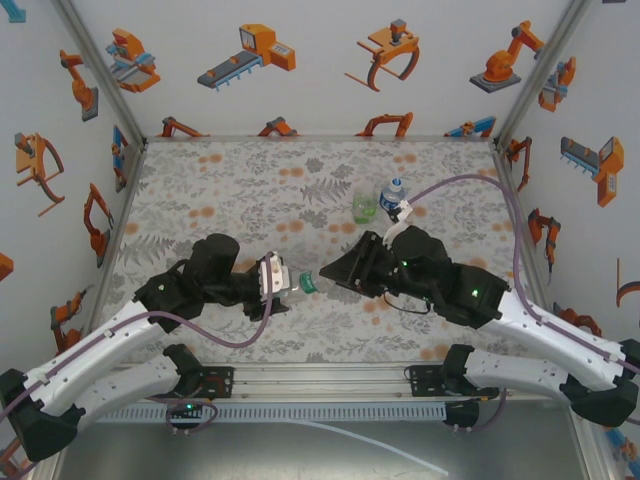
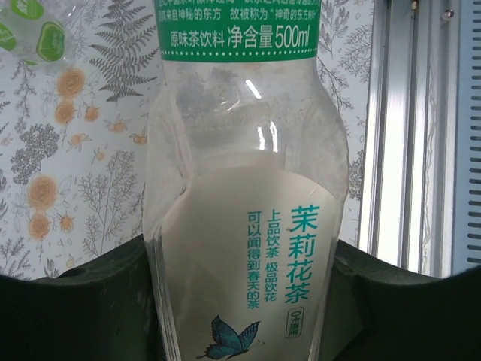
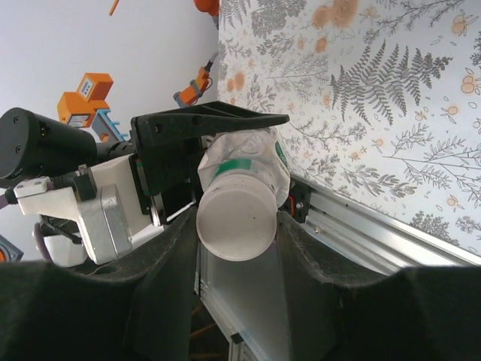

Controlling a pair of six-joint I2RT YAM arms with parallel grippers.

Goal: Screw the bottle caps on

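Over the floral table (image 1: 200, 180), the left gripper (image 1: 284, 279) clamps the colourless bottle (image 2: 248, 226), held level. The right gripper (image 3: 237, 237) grasps the white cap (image 3: 235, 226) at that bottle's mouth. The green-tinted bottle (image 1: 363, 208) and blue-labelled bottle (image 1: 393, 194) stand behind.

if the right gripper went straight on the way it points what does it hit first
Probably the bottle in the left gripper. The right gripper points at its mouth, the white cap between its fingers, so the cap would touch first.
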